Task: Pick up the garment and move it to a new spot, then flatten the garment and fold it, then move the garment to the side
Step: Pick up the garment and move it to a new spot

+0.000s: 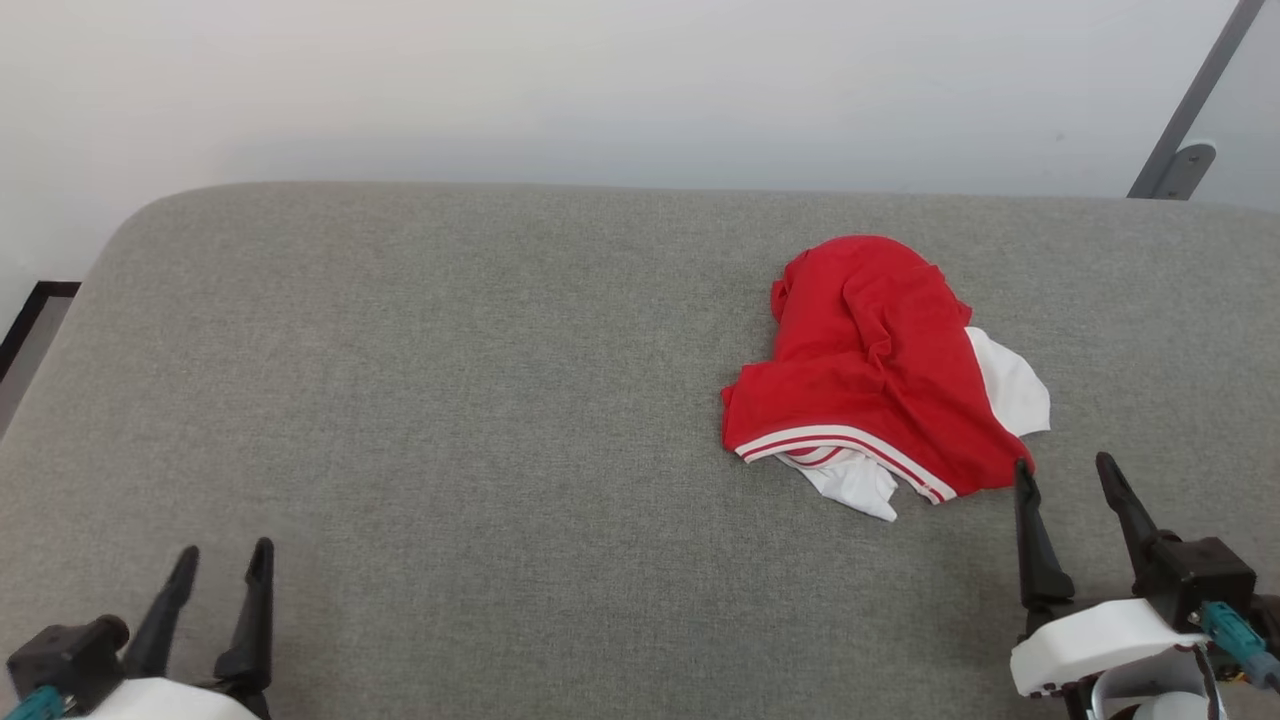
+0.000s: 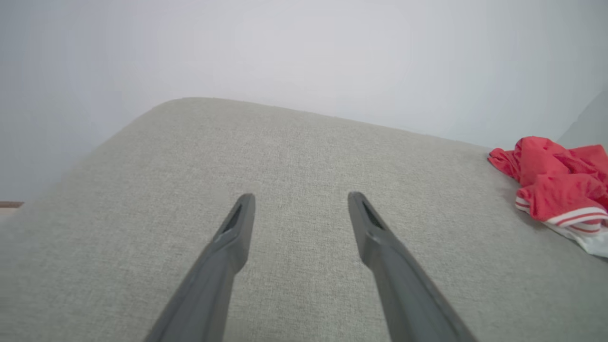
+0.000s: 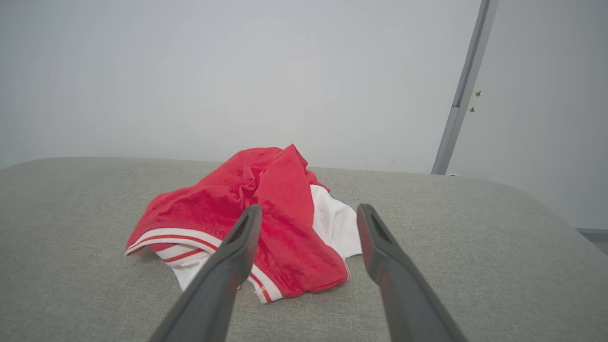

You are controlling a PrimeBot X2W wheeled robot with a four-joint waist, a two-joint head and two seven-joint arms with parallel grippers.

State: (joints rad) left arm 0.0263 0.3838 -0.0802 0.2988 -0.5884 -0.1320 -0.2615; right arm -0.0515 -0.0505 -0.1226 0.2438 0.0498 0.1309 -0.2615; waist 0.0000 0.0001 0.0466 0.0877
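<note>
surface: grey woven fabric pad (image 1: 450,400) with rounded far corners; a pale wall (image 1: 600,90) stands behind it.
garment (image 1: 875,370): bright red soft fabric shirt with white sleeve ends and white-and-red striped trim. It lies in a crumpled heap on the right half of the pad, about midway between the near and far edges.
garment, detail: the striped trim runs along the near edge. One white piece pokes out under it on the near side, another on the right side. The red folds are bunched toward the far side.
left gripper (image 1: 226,550): near left, two long dark fingers spread apart with nothing between them. It is well apart from the garment.
left wrist view: left gripper (image 2: 301,195) is over bare pad; the garment (image 2: 560,190) sits at the right margin.
right gripper (image 1: 1062,462): near right, fingers spread wide, holding nothing. Its left fingertip is at the near right corner of the garment; contact cannot be told.
right wrist view: right gripper (image 3: 309,207) points at the heap; the garment (image 3: 285,228) shows between and to the left of the fingers.
background: slanted grey metal bar (image 1: 1190,110) at far right.
</note>
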